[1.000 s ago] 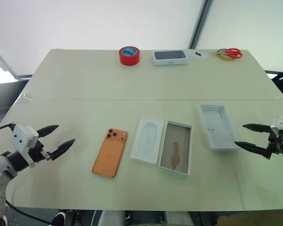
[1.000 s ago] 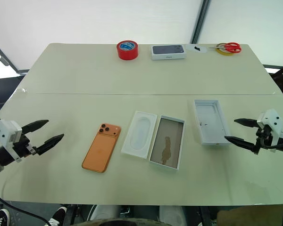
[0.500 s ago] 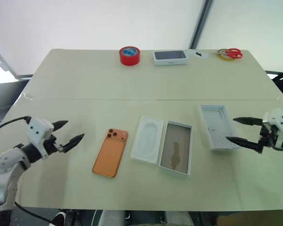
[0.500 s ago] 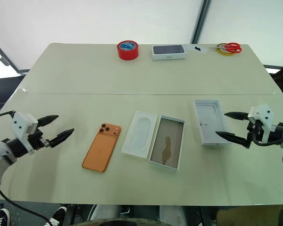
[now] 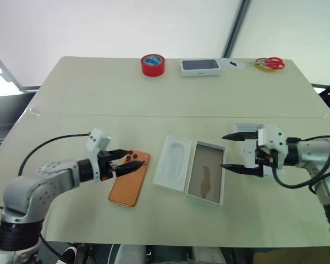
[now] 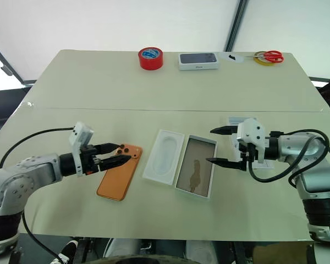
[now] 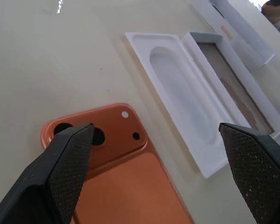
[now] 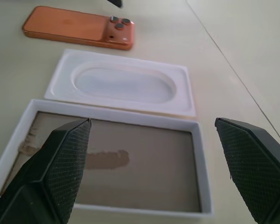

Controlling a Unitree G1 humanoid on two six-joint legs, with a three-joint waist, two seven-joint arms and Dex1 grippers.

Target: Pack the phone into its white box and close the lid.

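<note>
The orange phone (image 5: 127, 181) lies back up on the table, left of centre. My left gripper (image 5: 133, 160) hovers open over its camera end; in the left wrist view the phone (image 7: 126, 172) lies between the spread fingers (image 7: 65, 163). The white box (image 5: 206, 177), with its brown floor bare, lies in the middle. A white moulded insert (image 5: 175, 163) lies on the table against the box's left side. My right gripper (image 5: 223, 151) is open at the box's right edge, pointing left. The lid (image 5: 247, 128) lies behind that hand, mostly hidden.
At the table's far edge stand a red tape roll (image 5: 152, 64), a closed white box with a dark phone picture (image 5: 199, 66) and red-handled scissors (image 5: 272, 62) on a yellow ring. A seam (image 5: 71, 115) crosses the table.
Both arms swung inward from the table's sides. The left gripper came right to the phone's camera end. The right gripper passed left over the lid to the box's edge. Both stayed open.
</note>
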